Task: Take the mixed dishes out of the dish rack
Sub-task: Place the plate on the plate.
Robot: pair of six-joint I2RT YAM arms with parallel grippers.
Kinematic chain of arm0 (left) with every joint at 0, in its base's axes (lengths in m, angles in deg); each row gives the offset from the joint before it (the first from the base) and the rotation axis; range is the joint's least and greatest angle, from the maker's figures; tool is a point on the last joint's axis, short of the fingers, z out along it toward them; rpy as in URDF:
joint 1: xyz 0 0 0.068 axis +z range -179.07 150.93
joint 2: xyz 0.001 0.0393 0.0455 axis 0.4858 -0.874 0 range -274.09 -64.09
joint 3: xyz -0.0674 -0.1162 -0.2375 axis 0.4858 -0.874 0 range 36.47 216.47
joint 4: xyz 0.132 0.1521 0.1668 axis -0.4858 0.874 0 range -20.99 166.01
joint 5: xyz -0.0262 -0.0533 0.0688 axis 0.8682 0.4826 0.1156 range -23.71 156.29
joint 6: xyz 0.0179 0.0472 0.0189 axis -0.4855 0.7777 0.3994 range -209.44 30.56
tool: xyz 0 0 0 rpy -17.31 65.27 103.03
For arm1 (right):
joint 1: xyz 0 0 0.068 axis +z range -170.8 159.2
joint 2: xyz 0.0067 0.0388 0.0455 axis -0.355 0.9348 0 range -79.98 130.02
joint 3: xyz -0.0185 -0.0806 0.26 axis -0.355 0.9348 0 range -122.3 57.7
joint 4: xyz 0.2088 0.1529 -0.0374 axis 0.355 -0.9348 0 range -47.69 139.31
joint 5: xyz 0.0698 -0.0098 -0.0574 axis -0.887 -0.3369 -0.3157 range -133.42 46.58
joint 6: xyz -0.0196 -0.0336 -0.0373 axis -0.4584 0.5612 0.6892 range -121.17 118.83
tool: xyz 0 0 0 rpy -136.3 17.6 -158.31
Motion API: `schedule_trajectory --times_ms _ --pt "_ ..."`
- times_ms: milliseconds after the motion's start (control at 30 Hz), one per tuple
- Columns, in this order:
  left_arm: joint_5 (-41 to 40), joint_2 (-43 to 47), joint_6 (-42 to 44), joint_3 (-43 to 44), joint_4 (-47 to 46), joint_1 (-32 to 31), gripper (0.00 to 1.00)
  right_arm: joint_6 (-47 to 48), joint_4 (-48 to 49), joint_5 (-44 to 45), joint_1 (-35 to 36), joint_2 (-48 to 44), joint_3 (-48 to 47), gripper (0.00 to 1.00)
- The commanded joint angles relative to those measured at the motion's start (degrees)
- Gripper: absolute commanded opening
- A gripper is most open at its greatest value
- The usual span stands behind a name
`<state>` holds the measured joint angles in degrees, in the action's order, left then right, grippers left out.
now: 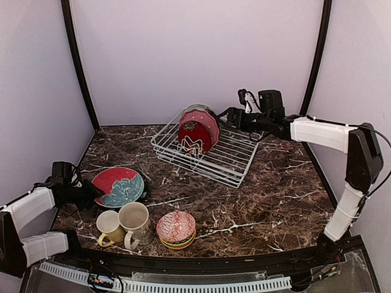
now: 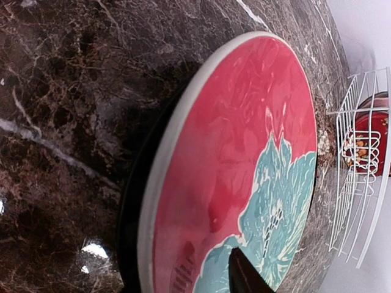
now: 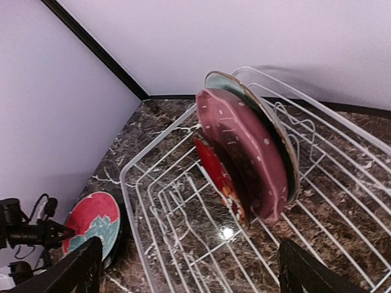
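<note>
The white wire dish rack holds three upright plates: a red patterned plate, a pink dotted plate and a pale-green plate behind them. They also show in the right wrist view: red plate, pink plate, pale-green rim. My right gripper is open and empty, just right of these plates above the rack. My left gripper is partly open at the left rim of a red plate with a teal flower, which lies low on the table.
A yellow mug, a beige mug and stacked red-and-white patterned and lime bowls stand near the front edge. The rack's side also shows in the left wrist view. Dark wall posts stand at the back corners.
</note>
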<state>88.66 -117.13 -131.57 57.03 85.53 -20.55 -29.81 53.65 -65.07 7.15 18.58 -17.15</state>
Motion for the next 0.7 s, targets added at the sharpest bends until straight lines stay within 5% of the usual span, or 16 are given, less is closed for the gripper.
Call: schedule_trajectory --times_ms 0,133,400,667 --pt "-0.6 1.3 0.0 0.5 0.5 0.0 0.45 13.5 -6.5 8.2 -0.3 4.3 -8.1 0.94" --pt "-0.8 2.3 -0.6 0.4 1.7 -0.1 0.61 21.8 -9.5 11.3 -0.3 9.0 -15.6 0.87" --pt "-2.2 4.1 -0.5 3.4 6.5 -0.2 0.88 31.6 -17.6 10.2 -0.6 20.9 -32.5 0.48" --pt "-5.2 6.6 0.4 8.0 11.2 -0.3 0.94 35.5 -19.7 7.4 -0.7 27.0 -39.7 0.32"
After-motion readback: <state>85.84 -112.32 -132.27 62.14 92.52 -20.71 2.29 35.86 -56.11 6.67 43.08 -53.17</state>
